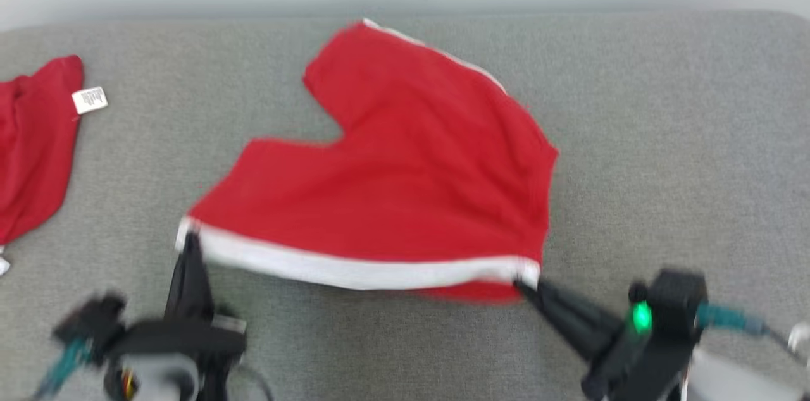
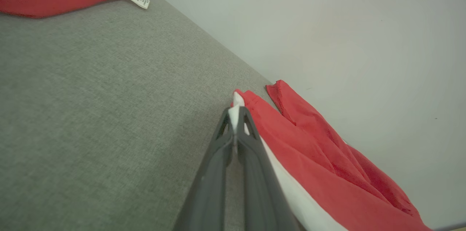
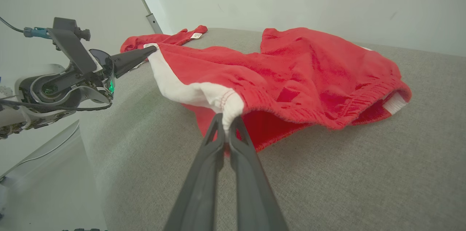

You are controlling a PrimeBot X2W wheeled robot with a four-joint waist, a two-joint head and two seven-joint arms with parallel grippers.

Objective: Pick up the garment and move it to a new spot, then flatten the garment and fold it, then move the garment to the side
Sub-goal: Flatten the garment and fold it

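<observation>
Spreading across the middle of the grey fabric surface (image 1: 664, 167), the red shorts (image 1: 405, 186) have their near leg held up, with a notch at the far left. A white band (image 1: 354, 269) runs along their near edge, and thin white trim edges the far side. The left gripper (image 1: 188, 240) is pinched closed on the band's left corner, the right gripper (image 1: 528, 287) likewise on its right corner. The band sags slightly between them. Another red garment (image 1: 31, 141) with a white label (image 1: 89, 100) lies far left.

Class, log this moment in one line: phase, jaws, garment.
phase: flatten | left jaws: shut on side stripe's hem corner | right jaws: shut on other corner | shorts: spread, near leg held up
</observation>
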